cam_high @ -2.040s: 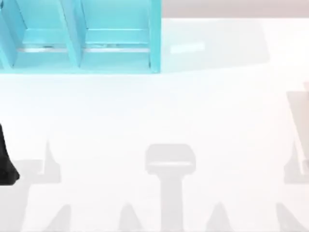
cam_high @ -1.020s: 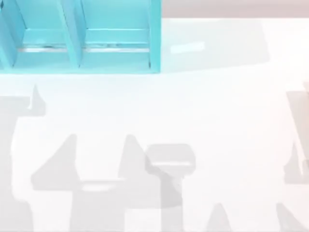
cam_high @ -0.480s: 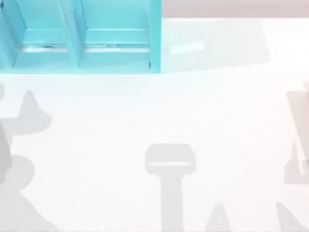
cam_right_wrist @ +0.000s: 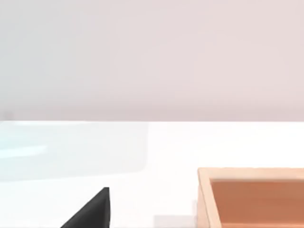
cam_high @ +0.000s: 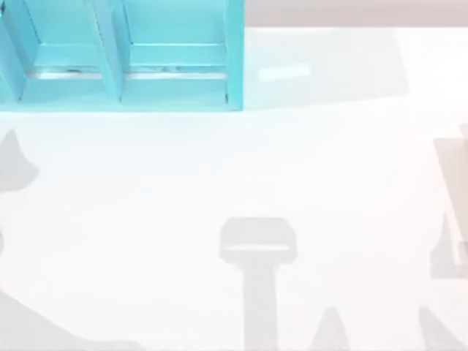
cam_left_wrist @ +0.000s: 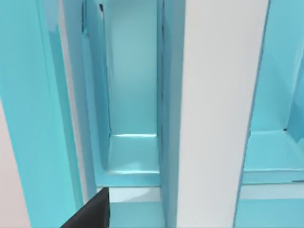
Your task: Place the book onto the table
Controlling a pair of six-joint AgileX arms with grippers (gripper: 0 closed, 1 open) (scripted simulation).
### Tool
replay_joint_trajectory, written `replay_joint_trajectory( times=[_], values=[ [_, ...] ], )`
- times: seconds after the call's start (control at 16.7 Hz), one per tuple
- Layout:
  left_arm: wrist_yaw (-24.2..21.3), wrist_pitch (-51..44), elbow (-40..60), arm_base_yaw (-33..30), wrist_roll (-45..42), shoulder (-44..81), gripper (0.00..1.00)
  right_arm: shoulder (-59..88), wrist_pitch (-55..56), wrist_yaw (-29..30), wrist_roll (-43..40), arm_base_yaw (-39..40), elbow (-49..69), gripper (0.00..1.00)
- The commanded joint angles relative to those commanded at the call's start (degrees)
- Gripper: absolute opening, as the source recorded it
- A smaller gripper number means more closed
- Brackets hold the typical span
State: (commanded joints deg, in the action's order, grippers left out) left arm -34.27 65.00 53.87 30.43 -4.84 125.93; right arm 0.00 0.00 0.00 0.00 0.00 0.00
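In the left wrist view my left gripper (cam_left_wrist: 90,213) shows as a black corner close in front of the teal shelf unit (cam_left_wrist: 133,156). A tall white face (cam_left_wrist: 221,114) with a teal side beside it stands upright among the shelf's dividers; it looks like the book's page edges. The top view has the shelf unit (cam_high: 175,80) at the back left of the glossy white table (cam_high: 241,168). A black corner of my right gripper (cam_right_wrist: 90,211) sits low over the table in the right wrist view.
A shallow wooden box (cam_right_wrist: 251,194) lies on the table near the right gripper. Grey arm shadows fall on the table's left side (cam_high: 14,168) and front (cam_high: 259,248). The shelf is mirrored faintly in the table to its right (cam_high: 322,69).
The black piece of my left arm at the top view's left edge is gone. Its shadow has swept across the table's left half toward the back left. The right side is unchanged.
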Motion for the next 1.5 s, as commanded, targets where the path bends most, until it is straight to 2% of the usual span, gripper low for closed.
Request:
replay_joint_trajectory(
  times=[0.3,0.84,1.2,1.5],
  values=[
    [0.72,-0.94,1.99,-0.79,0.08,1.1,1.0,0.0,0.0,0.0,0.0,0.0,0.0,1.0],
    [6.1,-10.1,23.14,-6.31,1.01,12.37,1.0,0.0,0.0,0.0,0.0,0.0,0.0,1.0],
    [6.71,-11.06,25.06,-6.93,1.08,13.38,1.0,0.0,0.0,0.0,0.0,0.0,0.0,1.0],
    [6.71,-11.06,25.06,-6.93,1.08,13.38,0.62,0.0,0.0,0.0,0.0,0.0,0.0,1.0]
  ],
)
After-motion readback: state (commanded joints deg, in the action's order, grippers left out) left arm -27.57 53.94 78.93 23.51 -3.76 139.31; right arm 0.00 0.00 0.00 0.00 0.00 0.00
